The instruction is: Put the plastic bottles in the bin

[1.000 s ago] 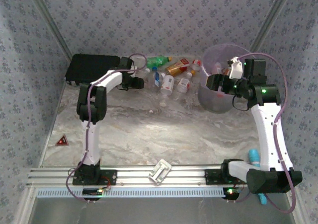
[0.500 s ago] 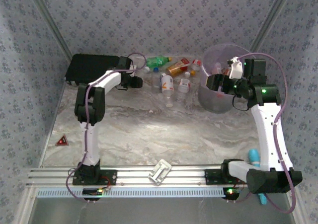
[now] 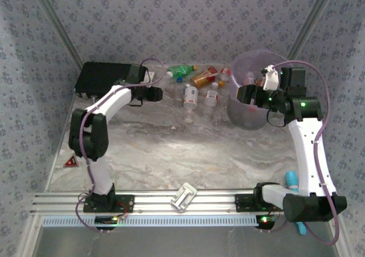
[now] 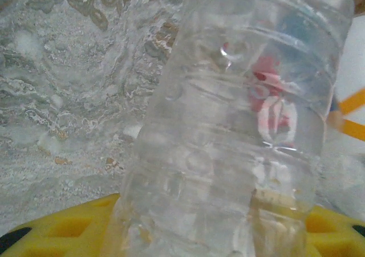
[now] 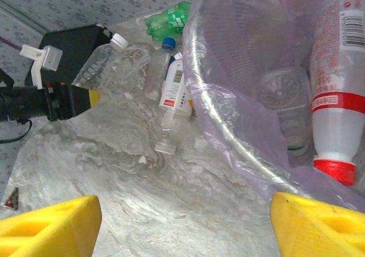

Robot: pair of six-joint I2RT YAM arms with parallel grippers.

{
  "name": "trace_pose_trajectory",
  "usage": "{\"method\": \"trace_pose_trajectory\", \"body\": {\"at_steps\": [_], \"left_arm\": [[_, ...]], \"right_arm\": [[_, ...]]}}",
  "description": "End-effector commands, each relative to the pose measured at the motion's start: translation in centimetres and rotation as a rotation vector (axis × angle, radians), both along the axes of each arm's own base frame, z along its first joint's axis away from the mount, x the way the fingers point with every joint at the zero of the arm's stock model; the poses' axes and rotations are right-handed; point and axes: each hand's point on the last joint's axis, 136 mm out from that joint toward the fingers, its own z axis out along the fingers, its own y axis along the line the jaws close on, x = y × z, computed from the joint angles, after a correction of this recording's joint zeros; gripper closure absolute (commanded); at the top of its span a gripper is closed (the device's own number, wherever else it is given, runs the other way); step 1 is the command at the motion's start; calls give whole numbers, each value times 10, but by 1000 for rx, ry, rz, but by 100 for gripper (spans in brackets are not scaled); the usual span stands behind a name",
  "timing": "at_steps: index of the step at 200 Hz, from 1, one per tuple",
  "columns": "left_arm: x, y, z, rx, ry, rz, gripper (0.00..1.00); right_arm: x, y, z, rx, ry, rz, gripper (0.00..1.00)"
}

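From above, the left gripper (image 3: 161, 94) sits beside the black case (image 3: 102, 77) near the loose bottles (image 3: 191, 96) and the right gripper (image 3: 248, 93) hangs over the bin (image 3: 251, 115); left wrist cam: clear bottle (image 4: 239, 126) pinched in its yellow fingers (image 4: 63, 228); right wrist cam: jaws wide, empty, red-capped bottle (image 5: 336, 97) already in the bin.

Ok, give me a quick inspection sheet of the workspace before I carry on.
Surface: marble-look table, no spill seen.
Job's things: green bottle, orange bottle and labelled bottles lie at the far edge; bin, far right, holds a red-capped bottle.
Clutter: black case far left; blue object by right base; white part on front rail.
Grippers: left gripper, fingers closed on a clear bottle; right gripper open, empty, at the bin's rim.
Cables: purple cables, looped, no snag seen.
Surroundings: patterned fabric walls.
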Motion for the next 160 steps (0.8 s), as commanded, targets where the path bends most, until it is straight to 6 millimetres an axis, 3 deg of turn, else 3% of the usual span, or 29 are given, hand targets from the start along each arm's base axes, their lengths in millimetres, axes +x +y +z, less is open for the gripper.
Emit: {"method": "trace_pose_trajectory", "body": {"at_steps": [1,41,73,102,120,160], "left_arm": [[-21,-23,47,-129,-85,-55,44],[-71,-51,97,-327,-174,-123,44],[-107,-73,130,-472,-233,-175,44],[-132,-90,149,-542,-262,-224,44],[-141,-97,157,-563,-280,-244,44],[-154,-117,163,-584,-289,-297,44]], "right_arm": [[-5,22,35,89,-96,72,21],[6,87,62,176,-187,203,19],[25,131,65,225,-197,256,15],[36,168,60,241,-183,316,11],[44,180,52,247,-151,318,9],[56,185,37,256,-92,294,10]]}}
